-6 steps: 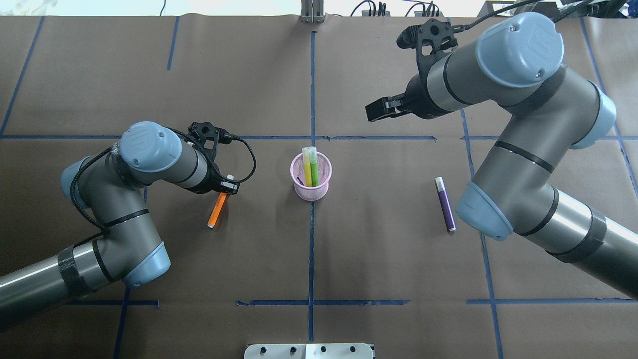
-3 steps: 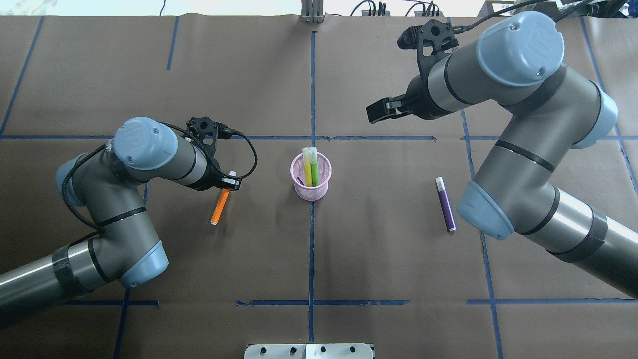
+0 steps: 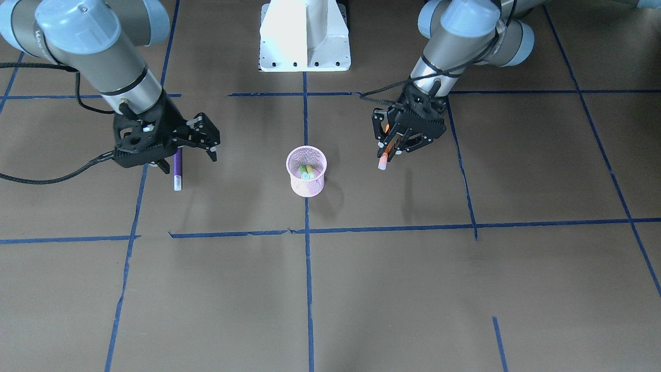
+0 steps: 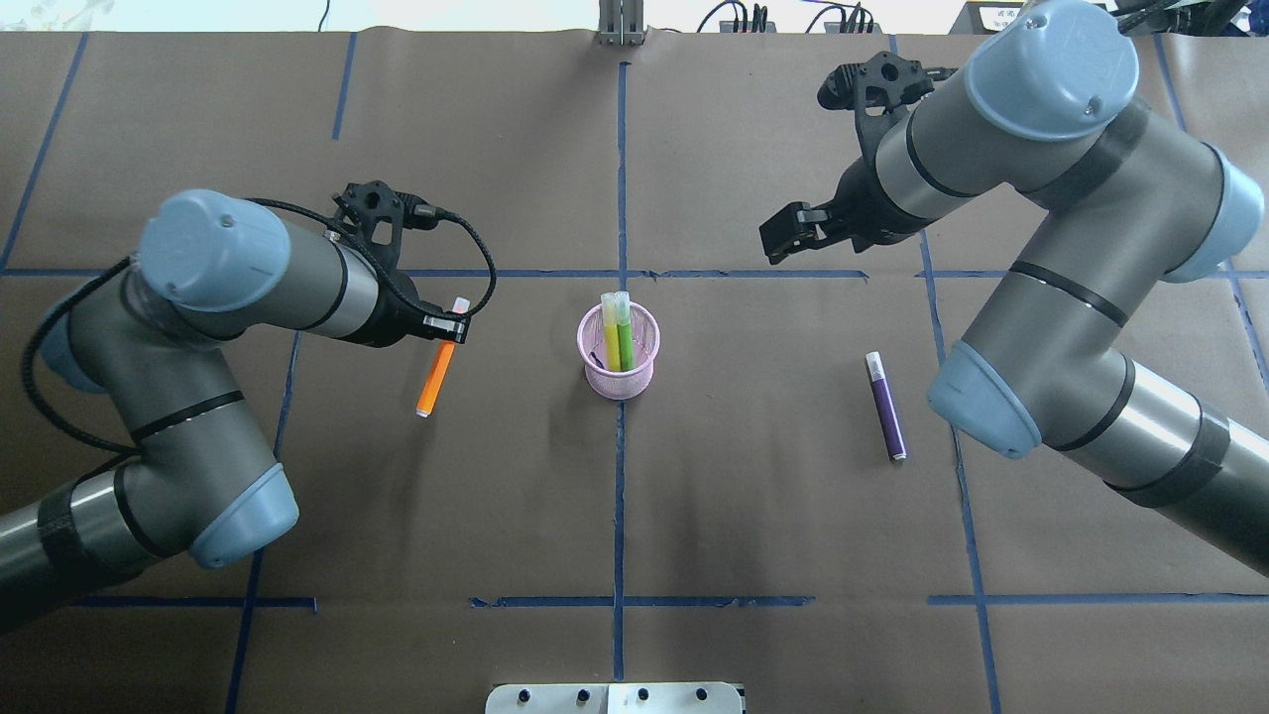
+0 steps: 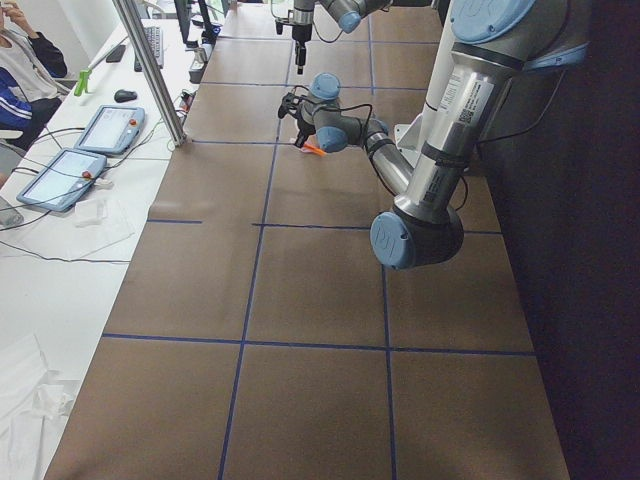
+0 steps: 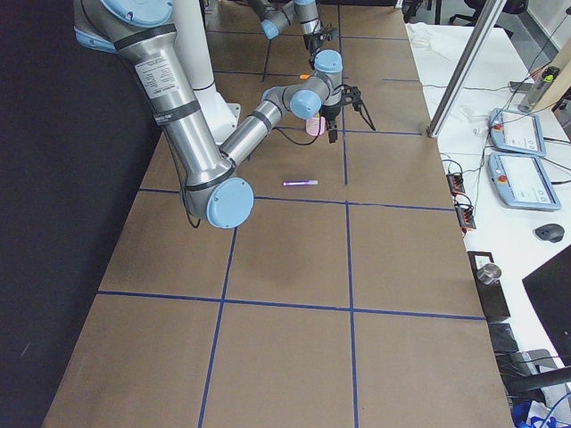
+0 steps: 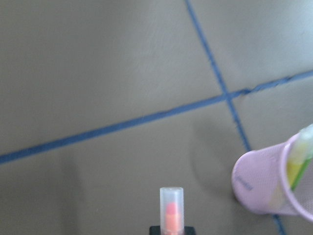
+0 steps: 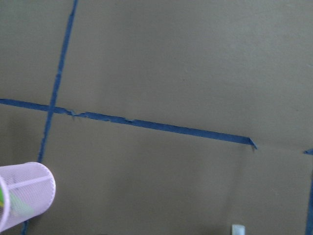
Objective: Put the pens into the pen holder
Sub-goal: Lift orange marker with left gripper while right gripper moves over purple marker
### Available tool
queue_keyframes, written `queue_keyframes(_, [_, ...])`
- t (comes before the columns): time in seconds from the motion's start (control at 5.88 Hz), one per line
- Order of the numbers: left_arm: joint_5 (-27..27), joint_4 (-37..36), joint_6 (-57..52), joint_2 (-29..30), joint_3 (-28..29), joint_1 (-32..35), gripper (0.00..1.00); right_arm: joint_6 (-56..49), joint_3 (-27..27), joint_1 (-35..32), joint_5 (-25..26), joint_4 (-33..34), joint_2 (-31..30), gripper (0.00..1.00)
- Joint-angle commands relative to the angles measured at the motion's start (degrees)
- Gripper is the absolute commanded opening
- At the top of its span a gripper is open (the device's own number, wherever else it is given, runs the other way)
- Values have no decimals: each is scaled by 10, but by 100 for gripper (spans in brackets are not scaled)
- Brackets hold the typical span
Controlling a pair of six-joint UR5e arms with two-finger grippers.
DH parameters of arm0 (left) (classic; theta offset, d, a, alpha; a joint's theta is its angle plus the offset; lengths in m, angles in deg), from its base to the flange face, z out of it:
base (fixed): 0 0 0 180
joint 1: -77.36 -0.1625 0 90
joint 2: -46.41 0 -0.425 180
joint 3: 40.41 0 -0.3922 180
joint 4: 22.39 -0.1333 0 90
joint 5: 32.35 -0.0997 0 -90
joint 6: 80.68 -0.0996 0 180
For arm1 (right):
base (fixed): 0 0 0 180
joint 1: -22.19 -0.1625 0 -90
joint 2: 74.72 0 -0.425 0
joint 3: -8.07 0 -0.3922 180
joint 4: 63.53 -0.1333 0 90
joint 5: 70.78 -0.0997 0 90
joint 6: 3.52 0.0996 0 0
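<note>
Left jaws closed, right jaws apart, both aloft

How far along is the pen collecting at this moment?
A yellow pen and a green pen already stand in the pen holder. The left gripper is shut on the orange pen, not yet in the holder. The purple pen lies on the table; the open right gripper is apart from it.
</note>
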Motion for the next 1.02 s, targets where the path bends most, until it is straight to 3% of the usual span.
queue_keyframes(0.0, [-64,137,55,5,-8,-5,0,3,-10,-8,-26,1,-47,100])
queue_keyframes(0.17, [-98,178,75,8,1,-8,0,-1,-10,-9,-25,-10,-77,100])
queue_keyframes(0.51, [-211,384,74,18,100,-80,0,-2,-11,-8,-24,-17,-79,100])
queue_keyframes(0.68, [-212,437,74,24,121,-81,0,-3,-11,-8,-22,-17,-79,100])
queue_keyframes(0.85, [-214,446,58,26,124,-81,0,-4,-11,-7,-21,-17,-79,100])
